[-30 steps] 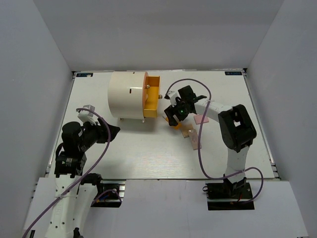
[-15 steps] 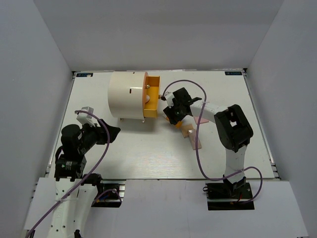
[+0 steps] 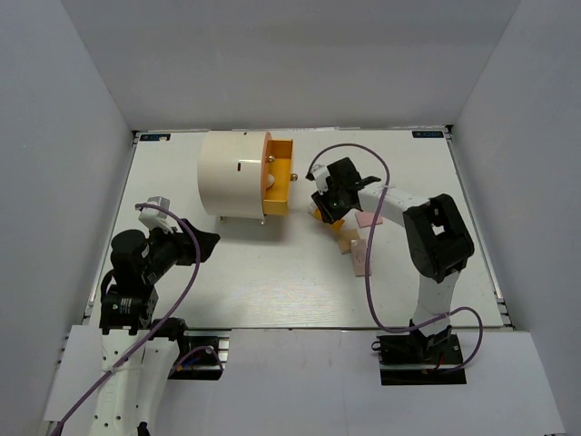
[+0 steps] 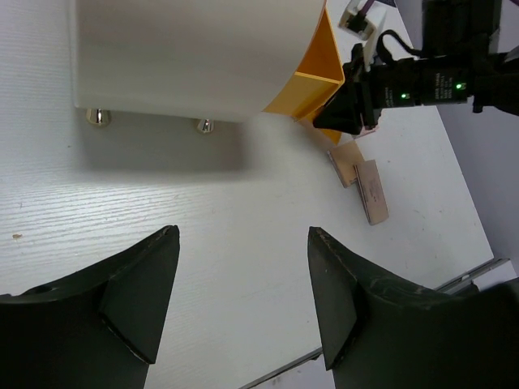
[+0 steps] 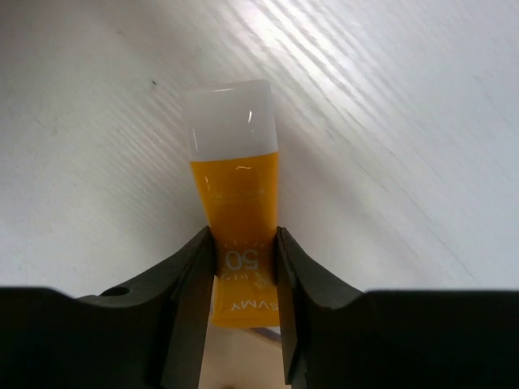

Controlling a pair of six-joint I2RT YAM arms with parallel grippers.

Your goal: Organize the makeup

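Two claws on record. Right claw (image 5: 242, 243): narrowed onto an orange-and-white tube (image 5: 235, 182), pinched near its tail, white cap pointing away, low at the table (image 5: 389, 121), just beside the beige pieces (image 4: 365, 182) and near the orange drawer (image 3: 279, 177). Left claw (image 4: 243, 300): wide, holding nothing, well apart. Hazards: the tail-end pinch may let the cap end droop or twist loose; a low carry could scatter the beige pieces or catch the drawer rim.

Bright even light (soft shadows), wrist pics fairly sharp.
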